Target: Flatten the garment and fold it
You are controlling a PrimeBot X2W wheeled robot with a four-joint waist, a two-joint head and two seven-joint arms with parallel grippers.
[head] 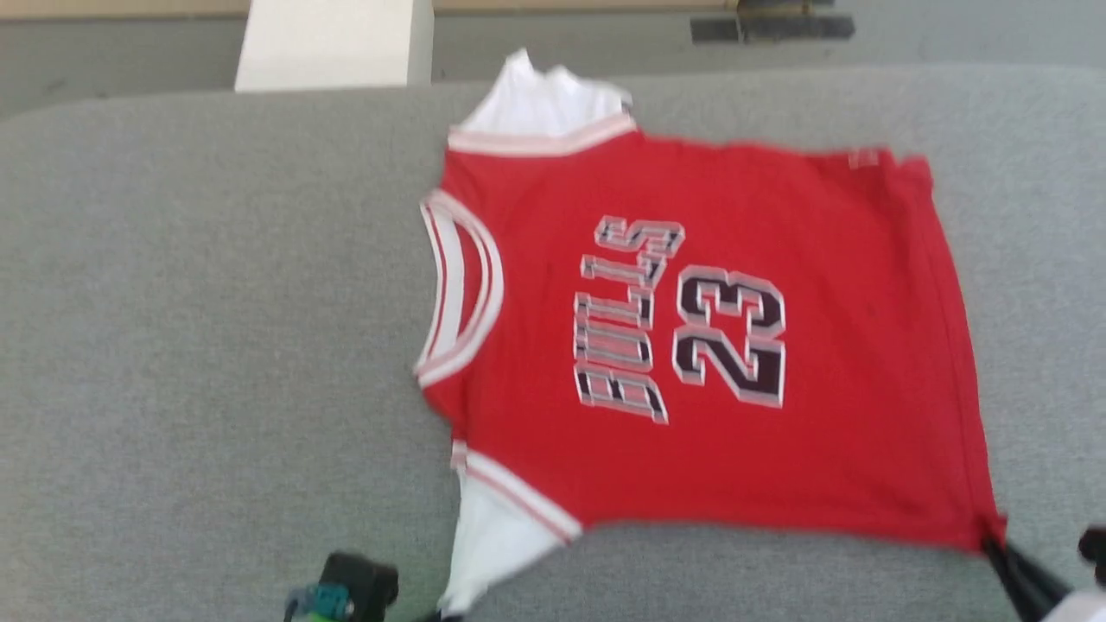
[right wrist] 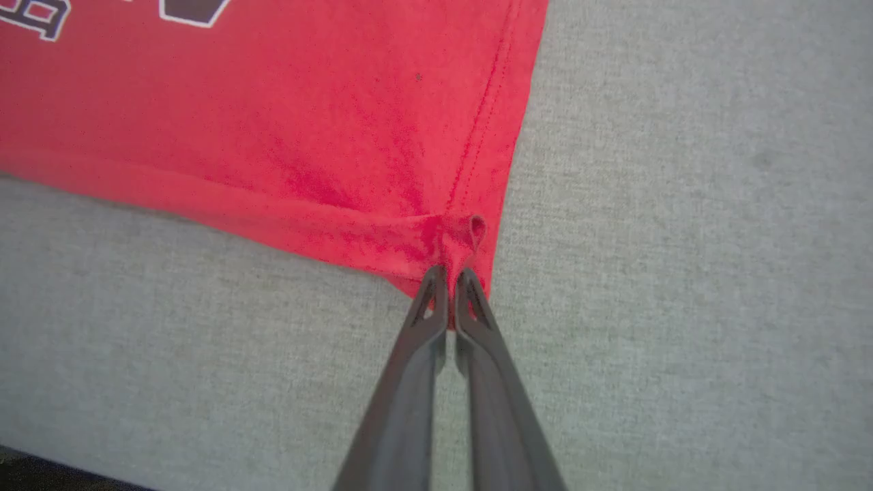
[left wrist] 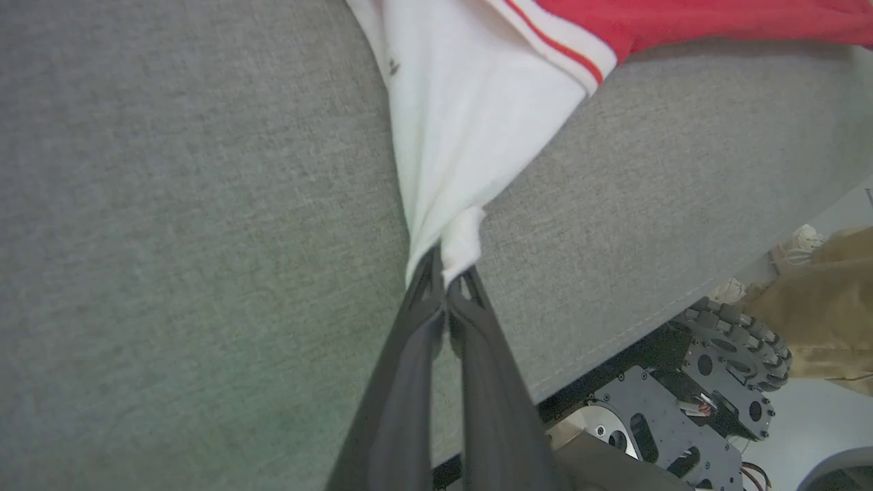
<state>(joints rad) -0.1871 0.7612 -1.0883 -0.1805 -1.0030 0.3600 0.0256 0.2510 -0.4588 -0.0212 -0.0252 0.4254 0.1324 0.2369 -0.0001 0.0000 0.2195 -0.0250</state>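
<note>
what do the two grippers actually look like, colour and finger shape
Both match: the left gripper and right gripper each have two long, matte dark grey fingers tapering to narrow tips, with a small triangular cut-out near each tip. The head view adds a black block with teal and green fittings, likely part of the left wrist.
</note>
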